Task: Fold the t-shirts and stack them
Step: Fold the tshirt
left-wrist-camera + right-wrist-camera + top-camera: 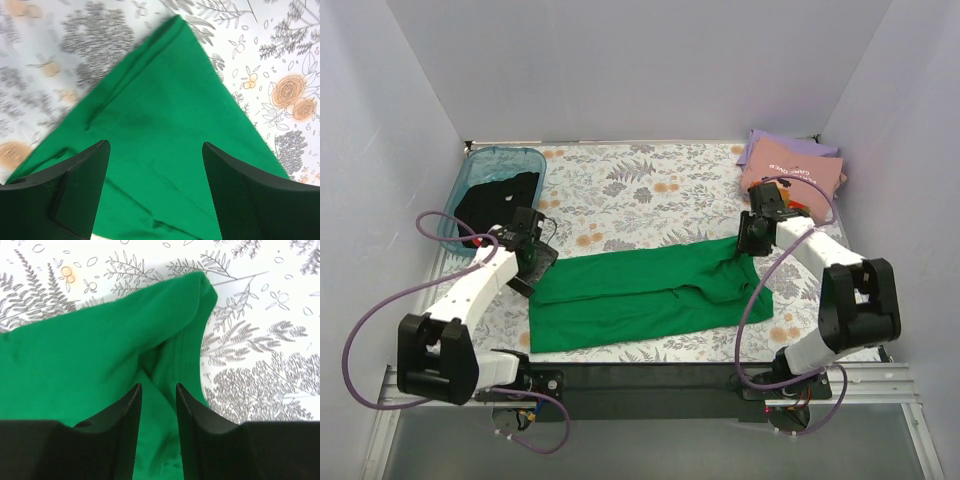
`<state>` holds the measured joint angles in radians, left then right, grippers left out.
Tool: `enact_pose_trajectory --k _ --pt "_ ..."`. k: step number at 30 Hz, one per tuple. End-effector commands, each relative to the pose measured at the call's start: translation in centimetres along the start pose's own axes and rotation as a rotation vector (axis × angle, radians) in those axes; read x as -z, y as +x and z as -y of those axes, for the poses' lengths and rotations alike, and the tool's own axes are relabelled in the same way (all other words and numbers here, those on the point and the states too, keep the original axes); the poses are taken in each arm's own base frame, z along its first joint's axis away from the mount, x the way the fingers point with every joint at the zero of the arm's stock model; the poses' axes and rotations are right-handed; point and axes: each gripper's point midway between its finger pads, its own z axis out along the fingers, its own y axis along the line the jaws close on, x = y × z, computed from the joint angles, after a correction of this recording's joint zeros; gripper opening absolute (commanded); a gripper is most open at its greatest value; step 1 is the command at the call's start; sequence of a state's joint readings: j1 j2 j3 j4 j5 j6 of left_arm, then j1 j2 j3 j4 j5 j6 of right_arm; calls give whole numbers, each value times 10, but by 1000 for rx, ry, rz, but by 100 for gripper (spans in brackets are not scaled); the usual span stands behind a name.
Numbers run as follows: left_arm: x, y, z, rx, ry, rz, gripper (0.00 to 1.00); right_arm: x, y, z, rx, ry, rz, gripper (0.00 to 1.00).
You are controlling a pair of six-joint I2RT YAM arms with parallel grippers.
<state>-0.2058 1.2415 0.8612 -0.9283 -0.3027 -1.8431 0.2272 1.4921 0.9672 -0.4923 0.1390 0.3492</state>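
Observation:
The bright green t-shirt (640, 295) lies flat across the middle of the table as a long folded band. My left gripper (537, 262) hovers over its far left corner with jaws wide open and empty; the left wrist view shows that gripper (155, 145) above the pointed green corner (160, 100). My right gripper (751, 240) is over the shirt's far right corner; the right wrist view shows it (159, 386) open by a narrow gap over rumpled green cloth (90, 355). A black tee (492, 195) lies in the bin. The pink tee (790, 178) lies folded on the lavender tee (790, 148).
A translucent teal bin (525, 155) stands at the back left, close behind my left gripper. The folded stack sits in the back right corner against the wall. The table has a floral cloth (640, 185). White walls enclose three sides.

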Motion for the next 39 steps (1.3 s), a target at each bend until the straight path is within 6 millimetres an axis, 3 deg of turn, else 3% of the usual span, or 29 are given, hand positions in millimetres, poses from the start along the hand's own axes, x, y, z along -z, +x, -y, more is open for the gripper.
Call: enact_pose_trajectory --k 1,6,7,8,10,14,19,20,22,23,25,26,27,28,30,31,32,33,36,39 --pt "-14 9 31 -77 98 -52 74 -9 -36 -9 14 -49 62 38" --pt "-38 11 30 -70 59 -36 74 -44 -61 -17 23 -80 61 37" --pt "-45 13 25 -75 33 -35 74 -46 -76 -17 11 -82 79 36" --pt "-48 14 22 -58 15 -30 74 -58 -74 -15 5 -75 53 36" --pt "-58 14 4 -45 -73 -10 74 -65 -86 -15 1 -85 58 35" --pt "-66 18 -20 -33 -175 -3 75 -79 -90 -20 20 -128 30 34" --pt "-69 19 -35 -12 -231 11 75 -60 -94 -25 49 -171 53 37" --pt "-68 19 -38 -10 -246 12 75 -44 -101 -26 52 -179 93 39" --pt "-66 14 -40 10 -261 34 75 -30 -92 -26 58 -194 100 43" --pt "-64 13 -45 14 -287 35 75 -8 -96 -31 67 -228 143 45" --pt "-60 9 -46 35 -299 51 75 0 -71 -28 66 -243 121 47" --pt "-56 10 -52 39 -322 46 75 18 -66 -28 53 -260 148 48" --pt "-52 9 -53 52 -329 49 75 22 -55 -27 54 -268 136 54" --pt "-45 5 -51 76 -310 64 75 18 -26 -23 50 -267 81 57" --pt "-35 2 -56 99 -316 77 74 36 -4 -28 46 -303 92 66" --pt "-26 -5 -53 119 -286 98 74 30 27 -22 33 -294 41 71" --pt "-19 -6 -58 123 -296 104 74 43 31 -25 18 -321 76 91" --pt "-14 -8 -60 131 -293 114 74 44 44 -26 14 -337 64 98" --pt "2 -15 -51 132 -225 117 74 56 73 -35 17 -432 60 98" --pt "8 -6 -25 61 -90 57 74 67 94 -49 32 -541 70 98"
